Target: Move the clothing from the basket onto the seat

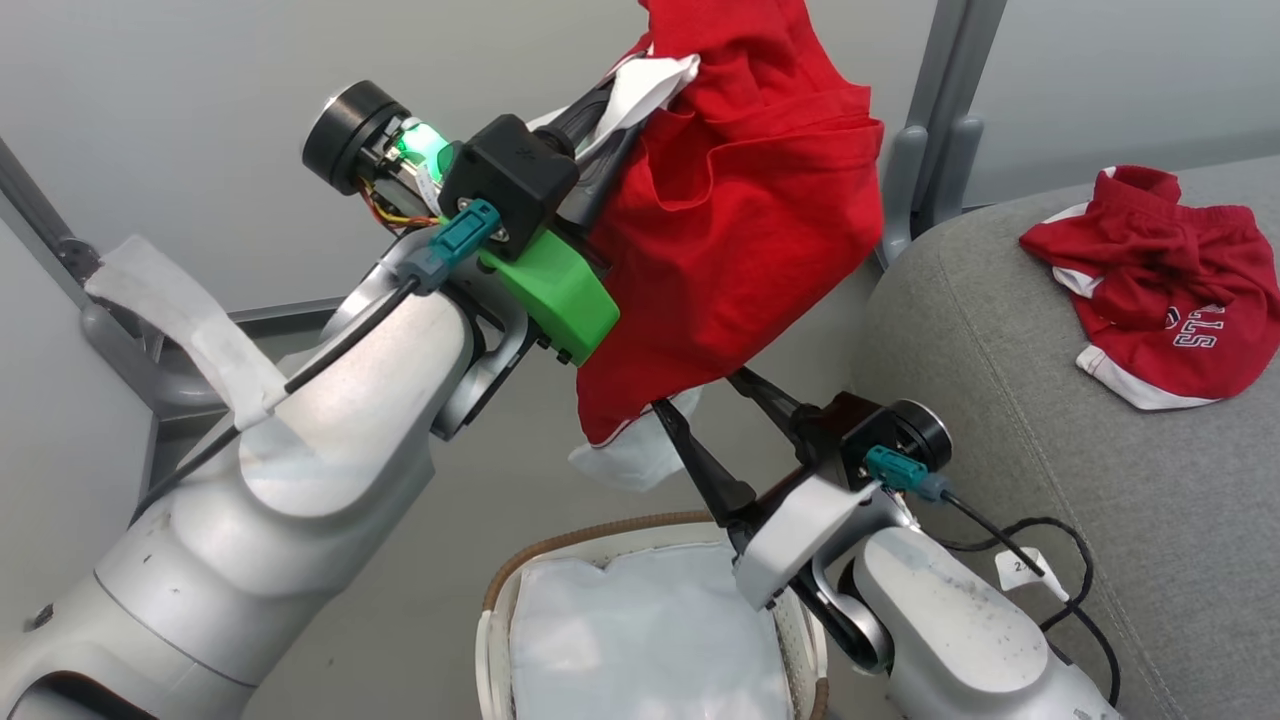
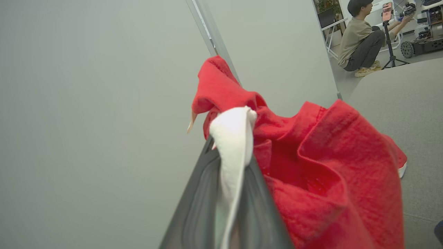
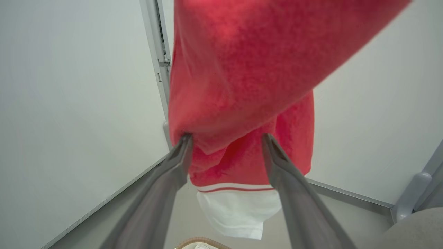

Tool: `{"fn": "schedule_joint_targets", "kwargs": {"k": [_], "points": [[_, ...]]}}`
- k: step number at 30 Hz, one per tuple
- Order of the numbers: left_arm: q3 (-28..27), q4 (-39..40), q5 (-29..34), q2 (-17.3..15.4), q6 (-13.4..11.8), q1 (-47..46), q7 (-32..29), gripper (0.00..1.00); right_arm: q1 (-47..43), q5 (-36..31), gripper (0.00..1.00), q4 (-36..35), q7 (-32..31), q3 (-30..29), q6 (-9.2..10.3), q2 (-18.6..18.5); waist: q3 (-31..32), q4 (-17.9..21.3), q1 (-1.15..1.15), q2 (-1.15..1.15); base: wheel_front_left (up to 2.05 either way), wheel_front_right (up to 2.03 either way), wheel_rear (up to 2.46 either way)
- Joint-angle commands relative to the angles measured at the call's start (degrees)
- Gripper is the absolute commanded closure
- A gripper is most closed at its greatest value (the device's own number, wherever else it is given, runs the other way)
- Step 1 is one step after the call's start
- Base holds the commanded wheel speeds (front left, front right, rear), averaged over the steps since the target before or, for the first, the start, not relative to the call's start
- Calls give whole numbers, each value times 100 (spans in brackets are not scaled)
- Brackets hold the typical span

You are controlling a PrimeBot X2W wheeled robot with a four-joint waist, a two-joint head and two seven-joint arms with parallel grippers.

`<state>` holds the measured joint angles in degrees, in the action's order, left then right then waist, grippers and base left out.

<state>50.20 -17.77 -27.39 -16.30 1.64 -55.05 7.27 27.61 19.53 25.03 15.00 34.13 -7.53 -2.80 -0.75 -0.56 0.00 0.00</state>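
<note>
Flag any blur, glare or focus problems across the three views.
Head view: sharp, evenly lit, no glare. Left wrist view: left gripper soft near the bottom edge, red garment fairly crisp. Right wrist view: garment blurred close to the lens, right gripper soft too.

You face plain pale grey wall [image 1: 150, 60] – smooth, soft even light. Grey metal post [image 1: 945, 100] runs up it, thin rail [image 1: 290, 312] along bottom. Floor [image 1: 400, 620] grey too. Far back – person [image 2: 361, 38] sitting on floor by tripod [image 2: 391, 48], wheeled machine [image 2: 420, 45] near, green plant [image 2: 327, 5] behind.
</note>
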Motion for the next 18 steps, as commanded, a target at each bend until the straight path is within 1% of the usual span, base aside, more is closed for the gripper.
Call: {"fn": "schedule_joint_targets", "kwargs": {"k": [1, 5, 8, 14, 15, 16, 18], "points": [[15, -17, 50, 48, 10, -113, 8, 100, 94, 179, 0, 16, 27, 42, 8, -18, -11, -39, 0, 0, 0, 0, 0], [89, -29, 58, 123, 31, -148, 17, 100, 266, 522, 0, -84, 27, 153, 8, -23, -24, -81, 0, 0, 0, 0, 0], [127, -14, 56, 156, 40, -141, 6, 100, 361, 580, 0, -208, 27, 181, 7, -17, -36, -89, 0, 0, 0, 0, 0], [170, 26, -16, 178, 40, -81, -5, 100, 438, 617, 0, -517, 27, -17, 8, -20, -80, -88, 0, 0, 0, 0, 0], [173, 35, -30, 181, 43, -65, -3, 100, 442, 575, 15, -526, 27, -63, 8, -20, -91, -89, 0, 0, 0, 0, 0], [173, 40, -54, 185, 43, -48, 0, 100, 443, 537, 56, -522, 27, -103, 8, -20, -98, -90, 0, 0, 0, 0, 0], [167, 59, -87, 191, 33, 0, 9, 100, 454, 419, 88, -478, 27, -157, 7, -19, -116, -95, 0, 0, 0, 0, 0]]}}
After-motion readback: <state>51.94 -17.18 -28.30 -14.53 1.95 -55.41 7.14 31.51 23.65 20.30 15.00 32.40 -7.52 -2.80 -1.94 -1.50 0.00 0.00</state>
